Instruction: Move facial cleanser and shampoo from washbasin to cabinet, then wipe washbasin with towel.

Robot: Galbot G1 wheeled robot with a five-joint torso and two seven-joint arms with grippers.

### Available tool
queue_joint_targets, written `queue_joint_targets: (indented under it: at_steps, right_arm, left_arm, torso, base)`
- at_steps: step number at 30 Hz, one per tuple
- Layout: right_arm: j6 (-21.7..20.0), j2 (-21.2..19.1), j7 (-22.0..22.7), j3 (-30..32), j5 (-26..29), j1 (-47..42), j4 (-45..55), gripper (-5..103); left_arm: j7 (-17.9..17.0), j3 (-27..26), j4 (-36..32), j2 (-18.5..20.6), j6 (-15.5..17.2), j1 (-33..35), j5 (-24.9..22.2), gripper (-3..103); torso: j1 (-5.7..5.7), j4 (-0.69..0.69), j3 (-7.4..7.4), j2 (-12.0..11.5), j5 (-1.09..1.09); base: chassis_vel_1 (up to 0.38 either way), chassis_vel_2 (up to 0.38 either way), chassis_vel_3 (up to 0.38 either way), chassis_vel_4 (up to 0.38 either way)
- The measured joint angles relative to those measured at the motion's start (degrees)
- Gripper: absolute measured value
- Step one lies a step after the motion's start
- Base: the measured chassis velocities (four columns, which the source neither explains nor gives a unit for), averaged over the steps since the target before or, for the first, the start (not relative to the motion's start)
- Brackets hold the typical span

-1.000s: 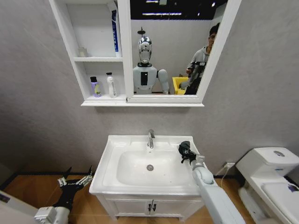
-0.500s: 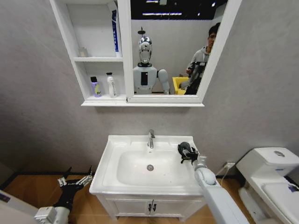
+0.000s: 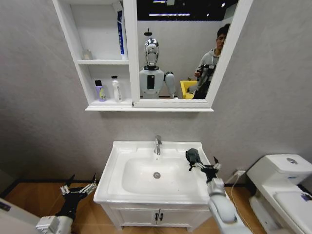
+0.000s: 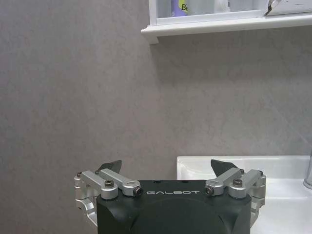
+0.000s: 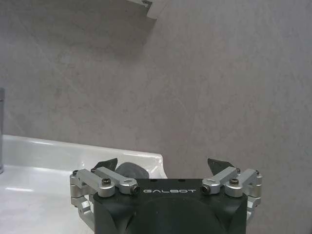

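Left gripper (image 3: 78, 189): is being held low at the lower left of the head frame, beside the left edge of the washbasin (image 3: 117, 165), well apart from any task thing; its fingers are being kept spread wide with nothing between them, as is also seen in the left wrist view (image 4: 165, 168).

Cabinet (image 3: 73, 44): is being seen at the upper left of the head frame; two bottles (image 3: 108, 89) are standing upright on its lowest shelf, so the moving of the cleanser and shampoo is judged done.

Washbasin bowl: is lying at centre frame with the tap (image 3: 157, 145) at the back rim and nothing standing on the rim except the cloth.

Towel (image 3: 192, 155): is being seen as a small dark lump on the right rear corner of the basin rim, right of centre.

Right gripper (image 3: 208, 167): is being held just right of and below the towel in the head frame, fingers spread wide and empty; in the right wrist view (image 5: 163, 166) the towel (image 5: 127, 170) is peeking just ahead of the left-hand finger.

Deciding relation: the towel is lying up and left of the right gripper's fingertips, slightly off their centre line; the right arm is judged far nearer.
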Motion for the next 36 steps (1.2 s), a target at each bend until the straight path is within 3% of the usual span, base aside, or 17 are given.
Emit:
queue_joint_targets:
  at_steps: [3,8,18,23,30,31,33,36]
  right_arm:
    - [0.79,1.12,0.52,0.95,1.40,-11.48,9.16,100]
    - [2.16,3.20,1.56,1.70,0.22,-17.89,15.66,100]
    - [-1.45,3.55,2.42,1.42,1.68,-20.61,20.86,100]
    - [-6.94,3.70,1.52,0.06,6.33,-21.45,25.70,100]
    - [-7.22,2.78,-5.10,3.00,7.69,-20.79,26.16,100]
    - [-5.48,2.40,-8.83,4.06,7.81,-20.21,25.52,100]
    - [-3.93,2.26,-11.88,5.10,8.90,-19.63,24.71,100]
    - [-3.50,2.27,-12.75,5.53,9.89,-19.52,24.20,100]
  left_arm:
    - [0.00,0.01,0.00,0.00,0.00,0.00,0.00,100]
    - [0.00,0.01,0.00,0.00,0.00,0.00,0.00,100]
    - [0.00,0.01,0.00,0.00,0.00,0.00,0.00,100]
    - [0.00,0.01,0.00,0.00,-0.01,0.00,0.00,100]
    - [0.00,0.01,0.00,0.00,-0.01,0.00,0.00,100]
    - [0.00,0.01,0.00,0.00,-0.01,0.00,0.00,100]
    - [0.00,0.01,0.00,0.00,-0.01,0.00,0.00,100]
    - [0.00,0.01,0.00,0.00,0.00,0.00,0.00,100]
  torso:
    - [-0.01,0.00,0.00,0.00,-0.03]
    - [0.00,0.02,0.00,0.00,-0.01]
    - [0.01,0.03,0.01,0.00,0.00]
    - [0.01,0.03,0.01,-0.01,-0.01]
    - [0.02,0.01,0.01,-0.01,-0.01]
    - [0.02,0.02,0.01,-0.01,0.00]
    - [0.02,0.02,0.02,-0.01,0.00]
    - [0.02,0.02,0.02,-0.01,0.00]
  base:
    - [0.000,0.000,0.000,0.000]
    - [0.000,0.000,0.000,0.000]
    - [0.000,0.000,0.000,0.000]
    - [0.000,0.000,0.000,0.000]
    - [0.000,0.000,0.000,0.000]
    - [0.000,0.000,0.000,0.000]
    - [0.000,0.000,0.000,0.000]
    - [0.000,0.000,0.000,0.000]
